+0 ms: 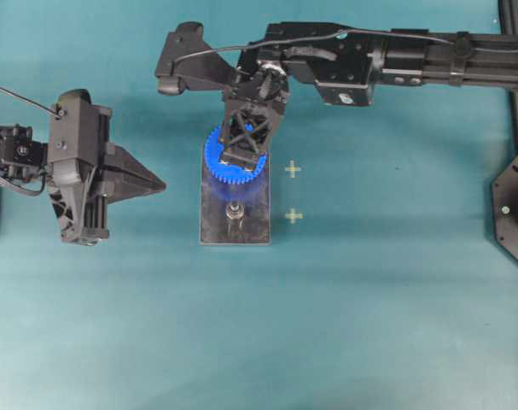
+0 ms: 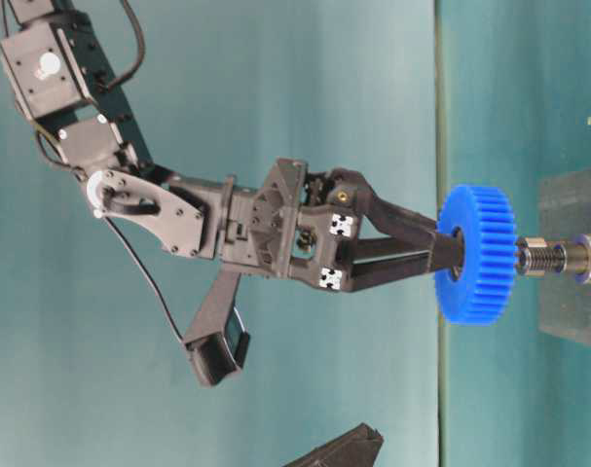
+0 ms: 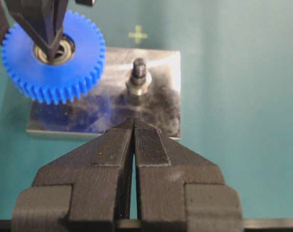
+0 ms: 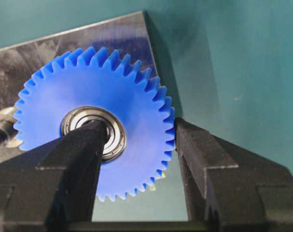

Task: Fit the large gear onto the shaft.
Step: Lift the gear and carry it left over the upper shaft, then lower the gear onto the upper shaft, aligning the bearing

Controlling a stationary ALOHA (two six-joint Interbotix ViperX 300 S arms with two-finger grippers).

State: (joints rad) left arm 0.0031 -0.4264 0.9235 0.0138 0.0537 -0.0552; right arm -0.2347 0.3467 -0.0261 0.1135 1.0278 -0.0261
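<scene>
Step in hand: lowering the gear toward its peg.

Overhead: the right tool (image 1: pixel 244 143), half open, grips the bright blue plastic toothed gear (image 1: pixel 235 159) over the dark grey metal plate's (image 1: pixel 214 224) far end; the near silvery peg (image 1: pixel 234 211) is bare.
Table-level: the target silvery shaft (image 2: pixel 548 259) sits just below the gear; next, align bore and press down.
Left wrist: the left tool (image 3: pixel 133 140) is closed and empty above the teal desk (image 3: pixel 243 96).

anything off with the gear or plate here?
Nothing stands out. The right tool grips the bright blue toothed plastic gear between hub and rim, above the dark grey metal plate; the free silvery peg stands upright.
</scene>
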